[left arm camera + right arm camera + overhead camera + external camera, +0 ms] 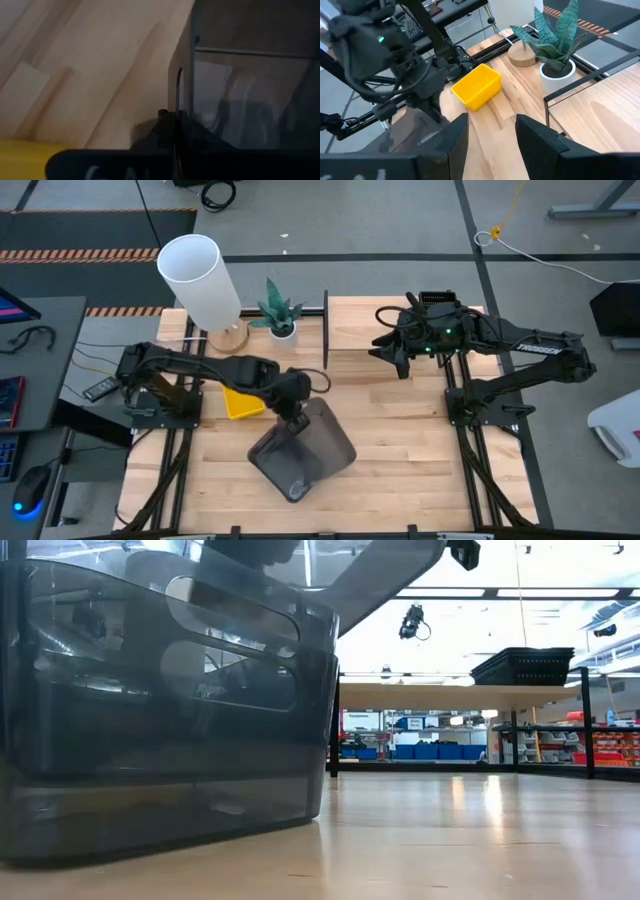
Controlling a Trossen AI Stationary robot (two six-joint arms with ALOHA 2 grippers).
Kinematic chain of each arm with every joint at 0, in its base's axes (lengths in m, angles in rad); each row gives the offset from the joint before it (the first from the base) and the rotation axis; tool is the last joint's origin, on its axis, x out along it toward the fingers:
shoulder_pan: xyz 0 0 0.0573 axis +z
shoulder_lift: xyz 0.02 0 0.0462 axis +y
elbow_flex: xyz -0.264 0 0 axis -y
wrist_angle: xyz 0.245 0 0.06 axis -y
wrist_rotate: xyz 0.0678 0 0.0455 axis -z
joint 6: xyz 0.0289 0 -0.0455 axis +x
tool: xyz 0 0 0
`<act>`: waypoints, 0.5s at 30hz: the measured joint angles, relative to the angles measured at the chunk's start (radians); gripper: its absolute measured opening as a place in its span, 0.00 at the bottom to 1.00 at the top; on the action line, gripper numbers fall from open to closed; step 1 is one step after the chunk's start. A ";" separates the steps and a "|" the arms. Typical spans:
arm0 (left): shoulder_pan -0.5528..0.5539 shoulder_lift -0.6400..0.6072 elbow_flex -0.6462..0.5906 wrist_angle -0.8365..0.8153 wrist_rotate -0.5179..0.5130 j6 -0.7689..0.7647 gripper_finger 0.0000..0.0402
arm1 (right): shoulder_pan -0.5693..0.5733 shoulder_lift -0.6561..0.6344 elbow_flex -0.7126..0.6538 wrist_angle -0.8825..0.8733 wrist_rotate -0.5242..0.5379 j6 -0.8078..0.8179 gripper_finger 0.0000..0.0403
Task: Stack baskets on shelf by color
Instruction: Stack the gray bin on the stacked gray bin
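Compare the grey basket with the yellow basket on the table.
The grey basket is smoky and see-through; the yellow basket is bright and opaque. The left gripper is shut on the grey basket's wall; nothing holds the yellow one. The grey one looks larger from above. Both sit on the table, off the shelf.

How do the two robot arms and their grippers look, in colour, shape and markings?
Both arms are dark, nearly black, built of jointed segments with black cables along them. The right arm carries pale lettering on its forearm and small green lights near the wrist. The right gripper has two flat, dark, blocky fingers. The left arm looks the same; the left gripper is equally dark.
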 joint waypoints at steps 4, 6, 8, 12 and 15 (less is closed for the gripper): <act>-0.067 0.000 0.000 -0.071 -0.074 -0.028 0.02 | 0.000 0.000 0.000 0.000 0.012 0.001 0.42; -0.097 0.000 -0.001 -0.090 -0.119 -0.064 0.02 | 0.000 0.000 0.000 0.001 0.019 0.000 0.42; -0.121 0.000 -0.001 -0.109 -0.162 -0.101 0.02 | 0.000 0.000 0.000 0.000 0.022 -0.006 0.42; -0.159 -0.008 -0.002 -0.162 -0.216 -0.177 0.02 | 0.000 0.000 0.000 0.000 0.022 -0.014 0.42; -0.183 -0.007 -0.002 -0.194 -0.227 -0.229 0.02 | 0.000 0.000 0.000 0.001 0.022 -0.019 0.42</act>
